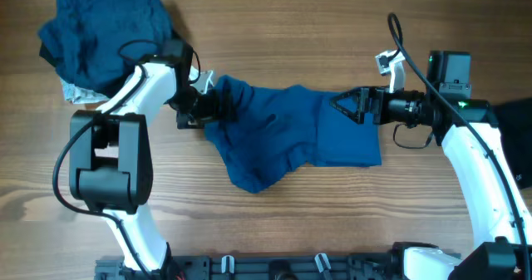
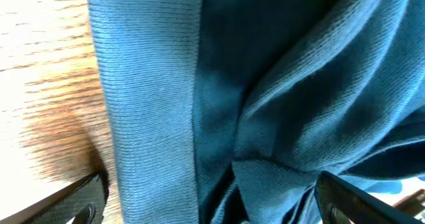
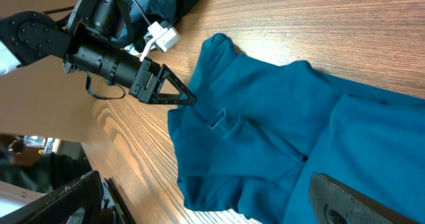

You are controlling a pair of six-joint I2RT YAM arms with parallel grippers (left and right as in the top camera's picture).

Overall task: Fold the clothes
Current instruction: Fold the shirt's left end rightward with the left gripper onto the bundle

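Blue shirt (image 1: 291, 135) lies crumpled across mid-table, with the left gripper (image 3: 186, 96) at one end and the right gripper (image 1: 339, 105) over the other, both with jaws wide. Pile of clothes (image 1: 104, 35) fills the far left corner. Bare table (image 1: 332, 222) gives open passage along the near side — also far centre.

A wood-grain tabletop (image 1: 332, 222) fills the view; a black rail (image 1: 274, 269) with small pale clips (image 1: 320, 259) runs along its bottom edge.
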